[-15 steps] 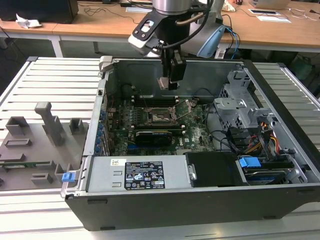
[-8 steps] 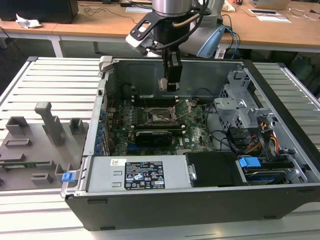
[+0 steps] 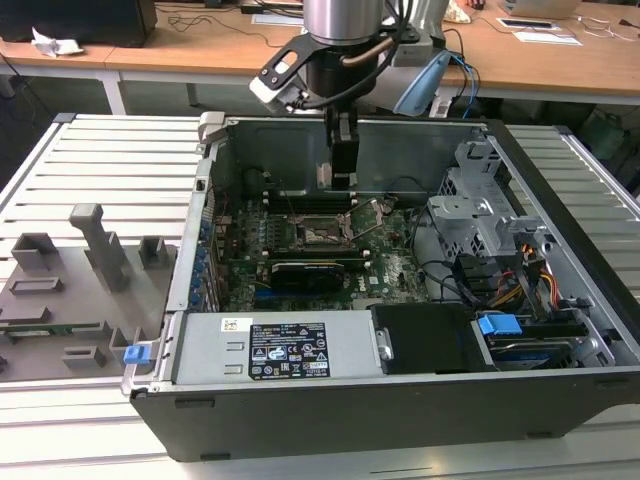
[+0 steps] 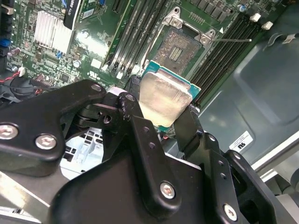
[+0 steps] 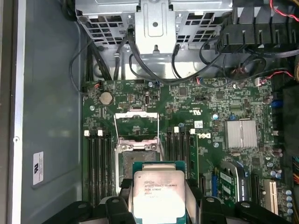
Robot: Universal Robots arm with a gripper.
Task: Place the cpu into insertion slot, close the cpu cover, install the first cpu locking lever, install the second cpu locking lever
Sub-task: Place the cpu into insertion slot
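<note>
My gripper (image 4: 161,109) is shut on the cpu (image 4: 164,99), a flat square chip with a dull silvery face and a green rim, pinched at two opposite edges by the black fingers (image 4: 136,105). In the first wrist view the cpu (image 5: 158,195) hangs just short of the insertion slot (image 5: 136,161), whose grey pin field lies bare. The cpu cover (image 5: 137,115) stands flipped open on the slot's far side. In the exterior view the gripper (image 3: 343,178) hovers inside the open computer case above the insertion slot (image 3: 322,233). A thin locking lever (image 4: 231,40) sticks out beside the insertion slot (image 4: 180,46).
Long black memory slots (image 5: 98,163) flank the socket on both sides. A silver heatsink (image 5: 240,134) and a long black card (image 3: 305,272) lie on the board. A metal drive cage (image 3: 480,205), cables and the power supply (image 3: 285,350) crowd the case. Grey fixtures (image 3: 95,245) stand on the table.
</note>
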